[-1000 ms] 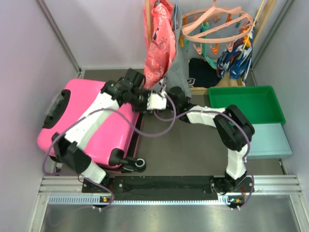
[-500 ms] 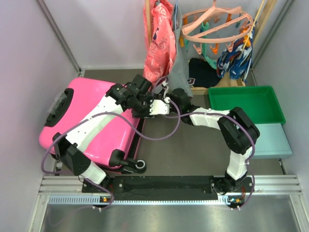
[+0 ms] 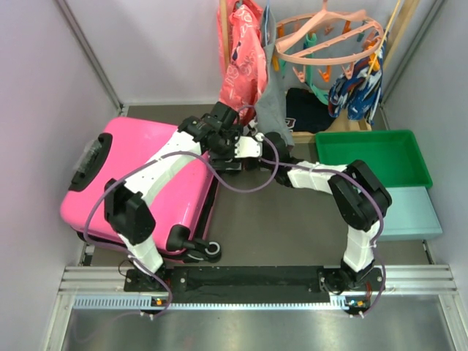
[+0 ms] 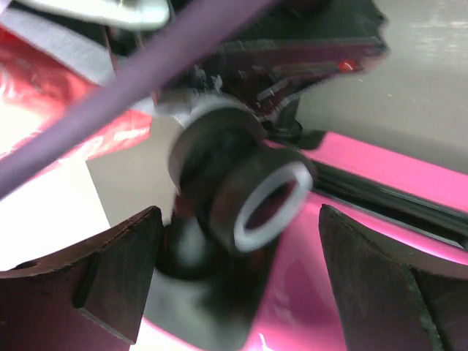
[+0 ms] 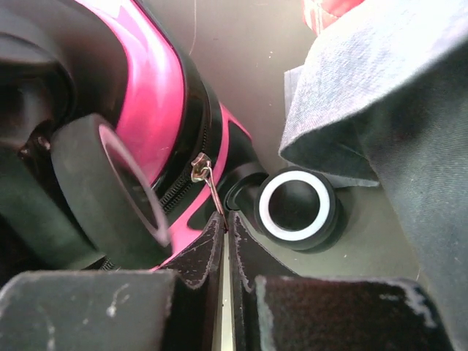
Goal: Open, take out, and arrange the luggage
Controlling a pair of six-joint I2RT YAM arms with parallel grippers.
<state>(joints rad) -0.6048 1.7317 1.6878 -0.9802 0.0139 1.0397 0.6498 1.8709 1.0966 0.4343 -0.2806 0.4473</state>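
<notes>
Pinching the zipper pull (image 5: 208, 183) at the far corner of the luggage (image 3: 146, 183), the right claw (image 5: 225, 221) is holding its fingers pressed together on the thin metal tab. Left claw (image 4: 238, 219) is hovering alongside with fingers spread wide. A black wheel (image 4: 267, 201) is sitting between them untouched, nothing gripped.

Luggage is lying flat on the desk (image 3: 285, 227) at the left, handle toward the wall, both shells looking closed from above. By judgement the opening step is only getting under way. How much zipper is already run cannot be told. Lifting the lid, taking out and arranging are all waiting.

Left wall (image 3: 36, 110) is crowding the handle side. A grey garment (image 5: 380, 95) is hanging just beside the right claw at the zipper's corner and is looking likely to snag. Bare desk is lying between the luggage and the green tray (image 3: 365, 134), with the teal box (image 3: 409, 212) just nearer. That is looking like enough room for the lid to swing rightward.
</notes>
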